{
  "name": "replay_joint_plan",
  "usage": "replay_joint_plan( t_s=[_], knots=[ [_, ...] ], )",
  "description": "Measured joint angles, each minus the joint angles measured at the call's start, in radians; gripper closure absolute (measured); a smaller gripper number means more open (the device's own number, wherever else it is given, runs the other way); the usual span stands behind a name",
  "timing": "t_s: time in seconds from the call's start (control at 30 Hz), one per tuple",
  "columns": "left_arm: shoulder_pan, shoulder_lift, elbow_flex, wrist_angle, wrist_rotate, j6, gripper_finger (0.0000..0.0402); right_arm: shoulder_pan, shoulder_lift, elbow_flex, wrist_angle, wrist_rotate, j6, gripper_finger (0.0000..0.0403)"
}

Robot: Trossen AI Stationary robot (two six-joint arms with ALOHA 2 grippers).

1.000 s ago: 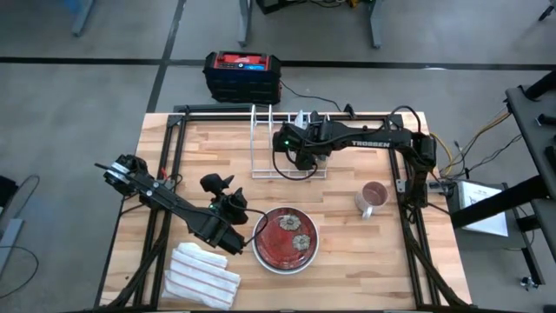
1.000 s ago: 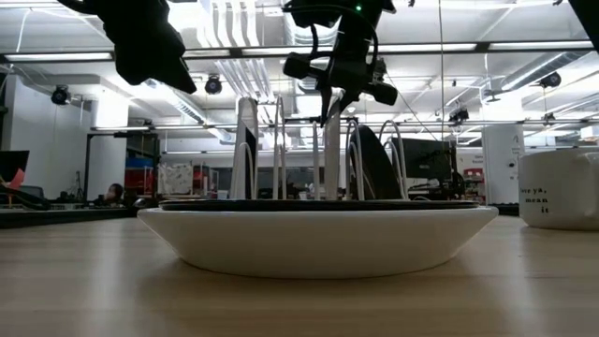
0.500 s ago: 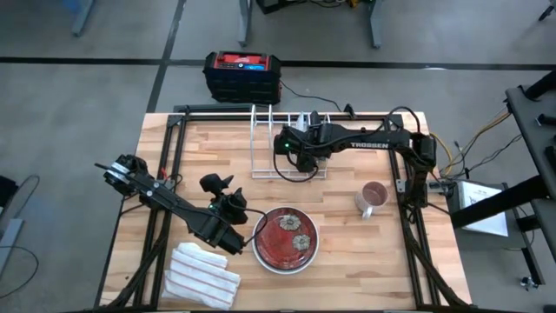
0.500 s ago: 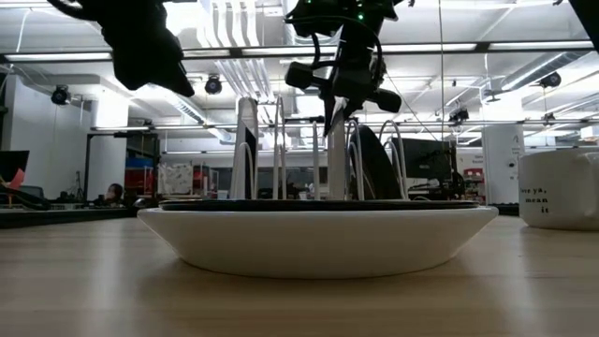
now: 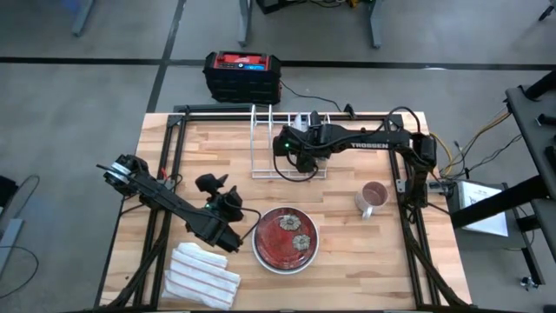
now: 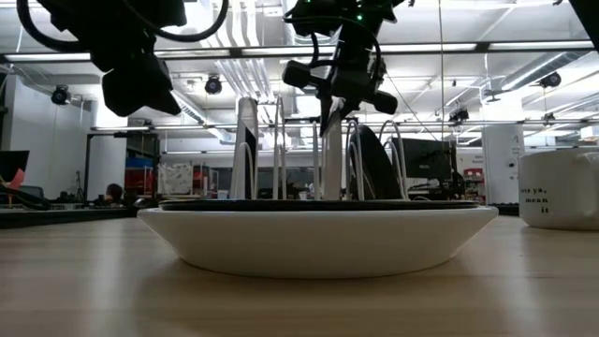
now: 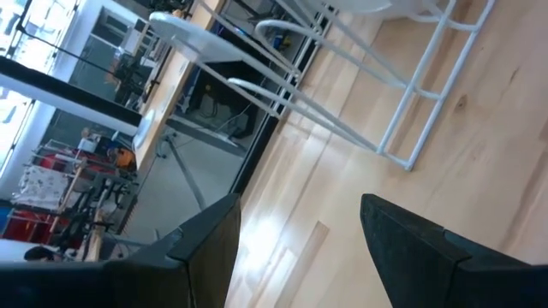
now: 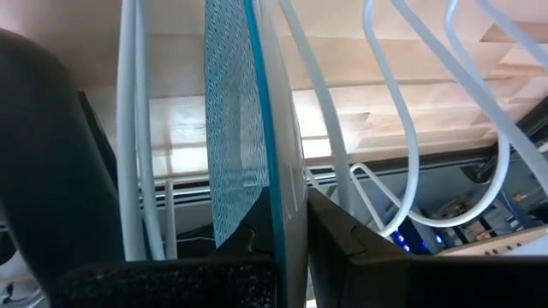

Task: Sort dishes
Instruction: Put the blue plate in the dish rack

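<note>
Risk: right gripper (image 5: 300, 159), jaws clamped on the blue-rimmed dish (image 8: 244, 128) in the rack (image 5: 261, 148) at upper centre, could tip it against the wires; left gripper (image 5: 228, 209) jaws apart.

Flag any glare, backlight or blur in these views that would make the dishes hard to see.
Low view: bright ceiling lights backlight the rack, so its upright dishes and both arms read as silhouettes; the near white dish is evenly lit. Left wrist view: window glare streaks the table; the open left gripper is soft-edged. Right wrist view: the patterned blue dish is sharp. High view: even light, no glare.
</note>
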Motion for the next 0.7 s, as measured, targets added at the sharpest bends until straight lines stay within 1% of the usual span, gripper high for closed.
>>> replay_joint_plan(
  t_s=[0.13, 0.47, 0.57, 0.7],
  knots=[
    [0.000, 0.000, -0.010, -0.016, 0.000, -0.032, 0.0171, 0.000, 0.000, 0.000, 0.004, -0.003, 0.000, 0.0384],
    [0.000, 0.000, -0.010, -0.017, 0.000, -0.038, 0.0171, 0.000, 0.000, 0.000, 0.004, -0.004, 0.001, 0.0384],
    [0.000, 0.000, -0.010, -0.017, 0.000, -0.041, 0.0171, 0.000, 0.000, 0.000, 0.003, -0.004, 0.004, 0.0374],
    [0.001, 0.000, -0.010, -0.023, 0.000, -0.055, 0.0171, 0.000, 0.000, 0.000, 0.016, -0.004, 0.004, 0.0345]
  ],
)
